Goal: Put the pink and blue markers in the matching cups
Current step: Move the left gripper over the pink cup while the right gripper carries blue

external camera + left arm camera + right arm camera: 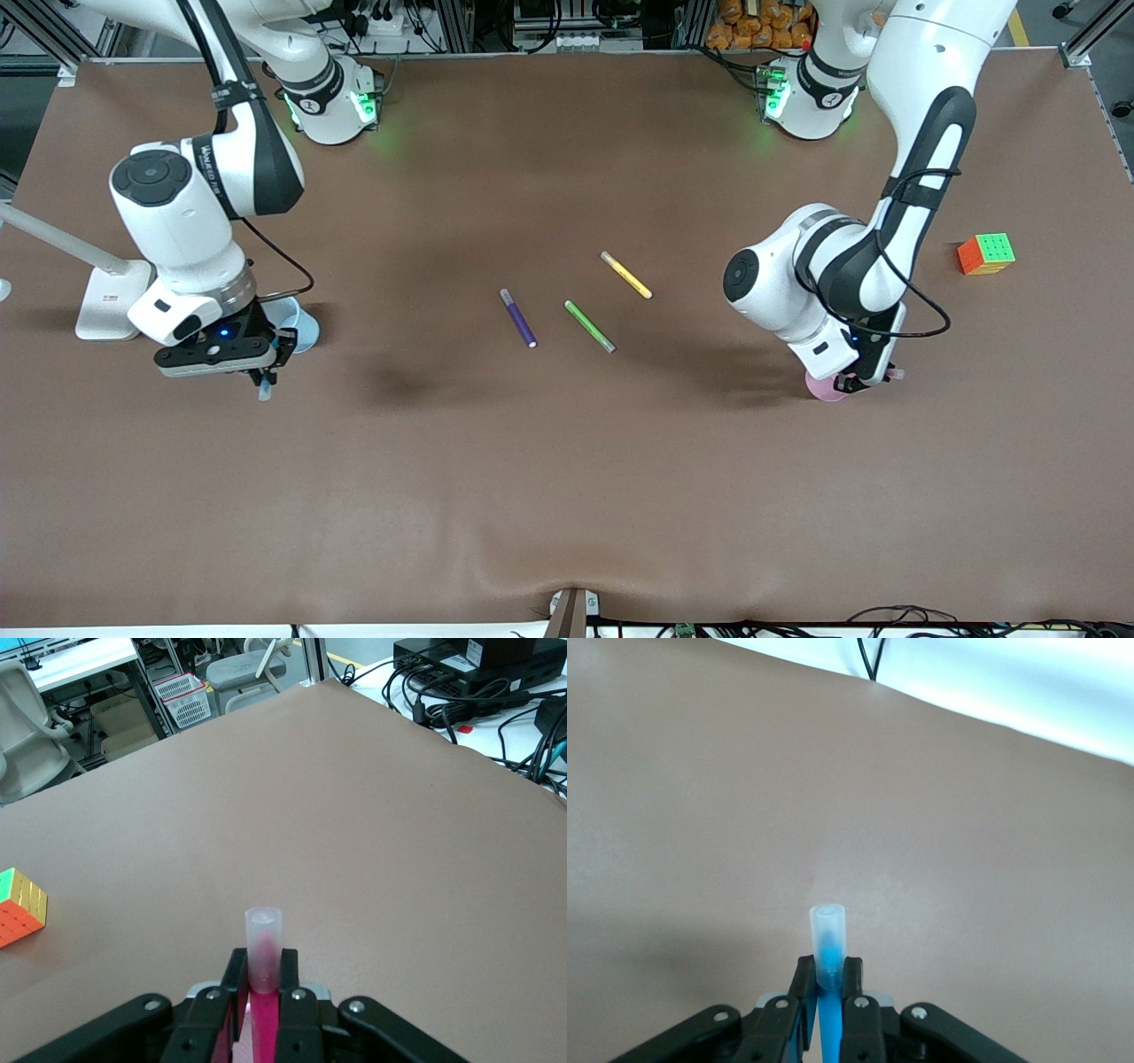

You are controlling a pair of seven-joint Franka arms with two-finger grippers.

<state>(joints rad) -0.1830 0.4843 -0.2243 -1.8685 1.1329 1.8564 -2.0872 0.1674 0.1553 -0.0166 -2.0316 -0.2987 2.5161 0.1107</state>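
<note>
My right gripper (266, 372) is shut on the blue marker (827, 943). Its greyish end (264, 391) sticks out past the fingertips. The gripper hangs over the table right beside the light blue cup (299, 326), which it partly hides. In the right wrist view the gripper (827, 973) pinches the marker. My left gripper (864, 381) is shut on the pink marker (263, 943), whose pale end (896, 375) pokes out. It hangs over the rim of the light pink cup (824, 388), mostly hidden beneath it. In the left wrist view the gripper (263, 967) clamps the marker.
A dark purple marker (518, 317), a green marker (589, 326) and a yellow marker (626, 275) lie mid-table. A colour cube (986, 253) sits toward the left arm's end and shows in the left wrist view (19, 906). A white stand base (111, 299) is by the right arm.
</note>
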